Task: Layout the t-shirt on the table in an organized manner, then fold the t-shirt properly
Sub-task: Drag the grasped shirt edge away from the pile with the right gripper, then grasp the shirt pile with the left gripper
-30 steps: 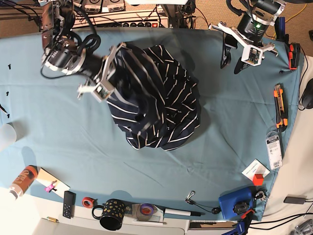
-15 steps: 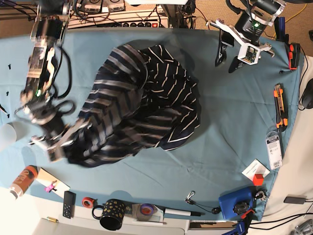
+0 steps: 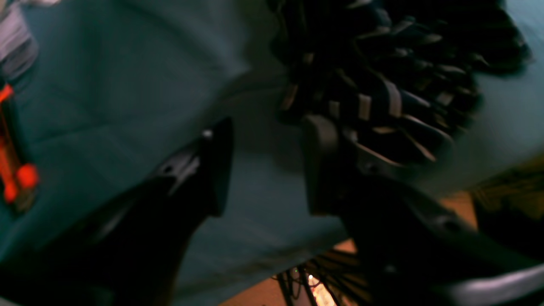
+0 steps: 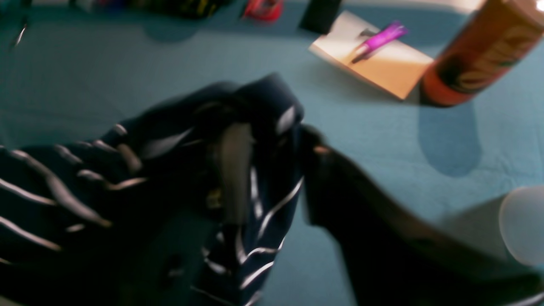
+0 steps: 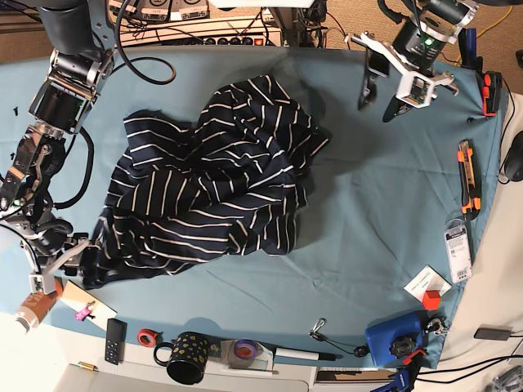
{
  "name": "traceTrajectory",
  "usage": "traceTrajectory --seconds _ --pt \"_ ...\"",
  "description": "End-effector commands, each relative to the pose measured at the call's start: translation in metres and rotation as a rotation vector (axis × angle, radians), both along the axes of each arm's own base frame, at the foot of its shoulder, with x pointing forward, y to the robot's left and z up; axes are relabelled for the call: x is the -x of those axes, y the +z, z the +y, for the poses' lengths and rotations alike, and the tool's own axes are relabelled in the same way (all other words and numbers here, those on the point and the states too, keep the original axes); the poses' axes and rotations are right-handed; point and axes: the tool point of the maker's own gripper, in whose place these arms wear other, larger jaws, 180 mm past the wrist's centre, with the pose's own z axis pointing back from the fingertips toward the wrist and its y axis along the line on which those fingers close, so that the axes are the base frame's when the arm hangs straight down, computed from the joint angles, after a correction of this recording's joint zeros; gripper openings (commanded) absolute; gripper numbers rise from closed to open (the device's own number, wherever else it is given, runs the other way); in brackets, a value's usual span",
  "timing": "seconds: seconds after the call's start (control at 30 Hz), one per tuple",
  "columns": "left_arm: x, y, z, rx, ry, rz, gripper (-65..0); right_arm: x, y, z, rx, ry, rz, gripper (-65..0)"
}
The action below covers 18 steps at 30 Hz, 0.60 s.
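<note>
Still laying out: t-shirt (image 5: 216,184) lying bunched and crumpled on the surface (image 5: 384,204). Right gripper (image 4: 272,178) standing with jaws parted around a shirt corner, grip uncertain; left gripper (image 5: 391,84) hanging open and empty, shirt well apart. Next needing regrasping edges, spreading flat.

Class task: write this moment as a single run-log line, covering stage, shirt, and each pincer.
stage: spreading | t-shirt: rumpled on table, not flat | right pincer: open at shirt's corner | left pincer: open, empty, above table
</note>
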Motion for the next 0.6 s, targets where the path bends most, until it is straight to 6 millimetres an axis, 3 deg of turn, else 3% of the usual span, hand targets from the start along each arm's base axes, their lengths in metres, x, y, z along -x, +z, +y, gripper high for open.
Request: traceTrajectory --seconds 0.0,0.17,0.3,0.57 --pt "0.000 0.012 -0.008 0.027 -0.033 -0.042 -33.1 -0.007 0.029 -0.007 0.007 -0.004 -0.079 -39.3" --pt "-0.006 0.018 -0.038 0.054 -0.117 -0.080 -31.2 -0.008 0.057 -0.008 -0.126 0.000 -0.177 -39.4" --pt "-0.016 0.000 -0.069 0.082 -0.192 -0.060 -31.2 0.000 0.078 -0.026 -0.186 -0.037 -0.252 -39.4" --pt "-0.049 -0.013 -0.106 0.164 -0.168 -0.048 -31.3 0.028 0.061 -0.057 -0.192 -0.097 -0.150 -39.4"
